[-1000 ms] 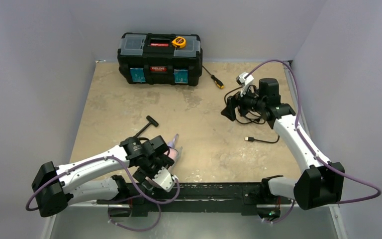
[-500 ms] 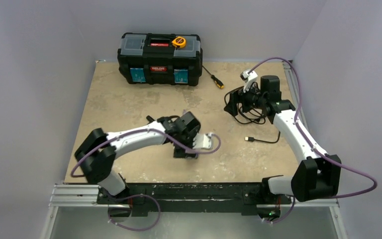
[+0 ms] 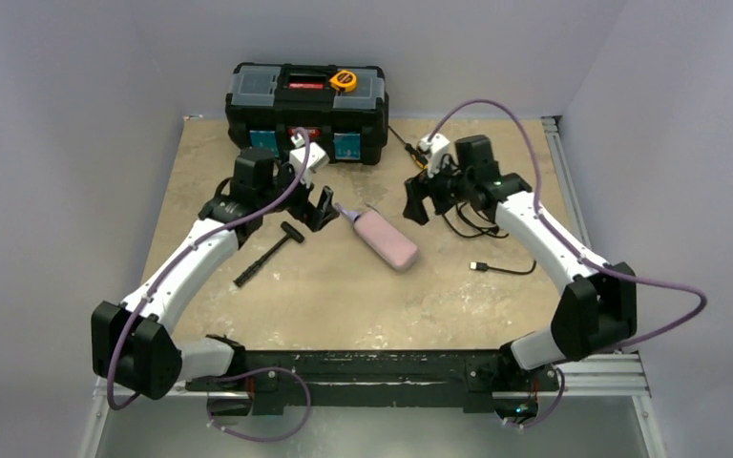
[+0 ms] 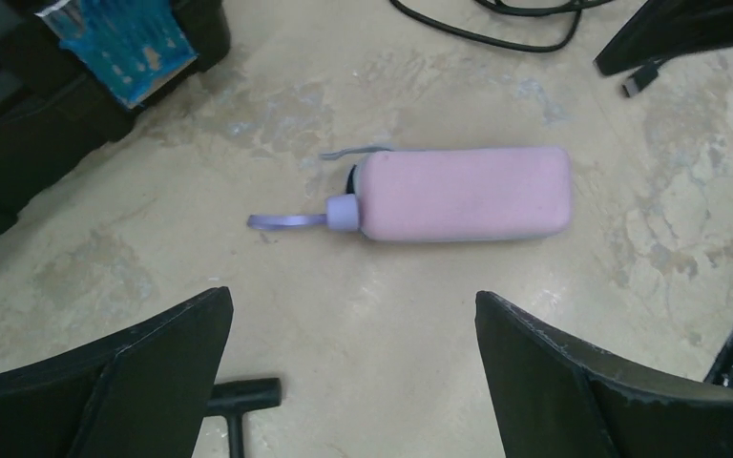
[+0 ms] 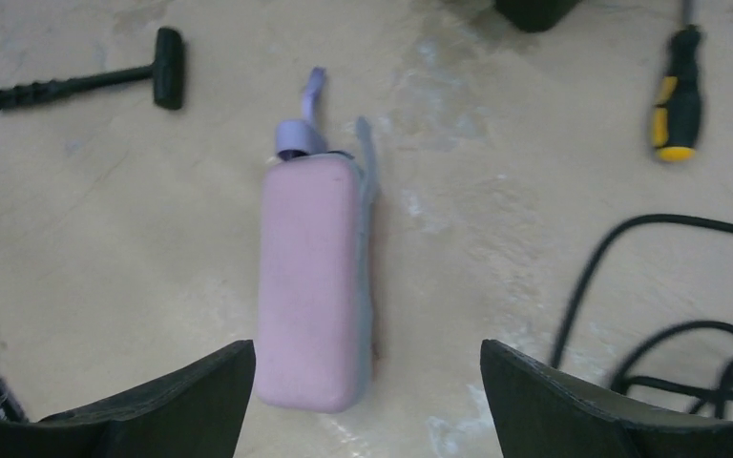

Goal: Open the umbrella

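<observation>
Beige, scuffed tabletop (image 3: 344, 305) ran out between pale grey walls, with both arm bases at its near edge. Nearest on the surface lay a loose black cable (image 3: 506, 271) to the right, its small plug end free. To the left lay a black T-handled tool (image 3: 269, 255), flat and at a slant.

Just beyond these, about mid-table, lay the umbrella (image 3: 387, 240). It was folded shut, a pale pink bundle lying on its side. Its small lavender handle (image 4: 343, 212) and a thin strap pointed toward the far left. Nothing touched it.

The left gripper (image 3: 323, 205) hung near the handle end, fingers spread wide and holding nothing. In its wrist view the umbrella lay ahead of the two black fingers, apart from both. The right gripper (image 3: 420, 200) hovered on the umbrella's other side, likewise wide open and empty. Its wrist view showed the bundle between and beyond the fingertips.

Farther back lay a yellow-and-black screwdriver (image 3: 410, 153), just beside the right arm. Against the far wall stood a black toolbox (image 3: 307, 114), lid closed, with a yellow tape measure (image 3: 344, 80) on top.
</observation>
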